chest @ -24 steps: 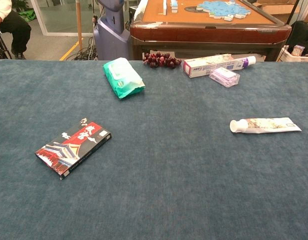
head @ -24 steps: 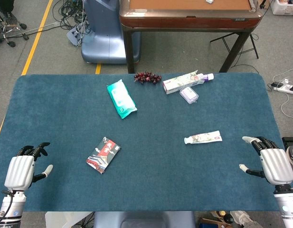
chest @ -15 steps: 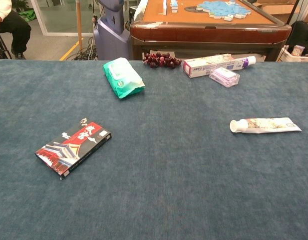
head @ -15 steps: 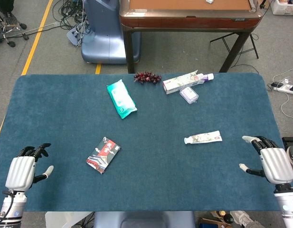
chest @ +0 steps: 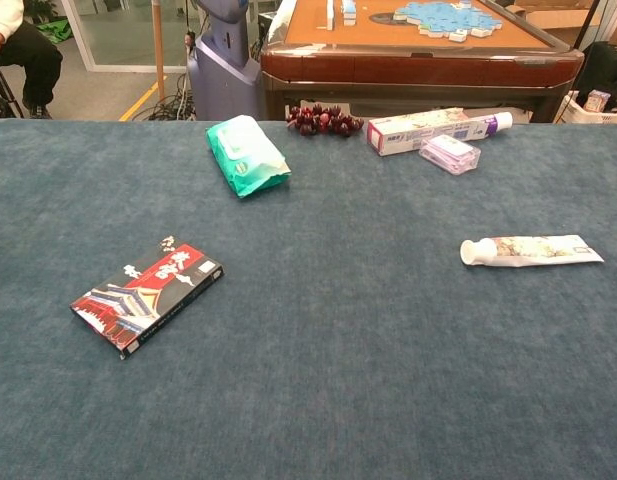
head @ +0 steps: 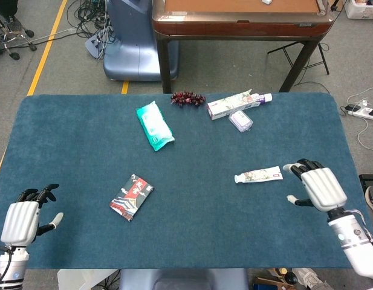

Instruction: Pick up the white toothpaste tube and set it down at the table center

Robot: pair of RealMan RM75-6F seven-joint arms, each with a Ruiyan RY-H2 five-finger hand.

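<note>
Reach phase. Right hand point(head: 314, 186) sits just beside the crimped end of the toothpaste tube point(head: 259, 175), fingers apart, holding nothing. Tube lies flat, right of table point(head: 192, 241) center. Next, I'd say: close over the tube and lift.

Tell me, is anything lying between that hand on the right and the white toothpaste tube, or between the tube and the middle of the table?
Nothing visible does. The right hand sits just beside the flat end of the white toothpaste tube, with only bare table between them. The stretch from the tube's cap toward the table center is bare too.
</note>
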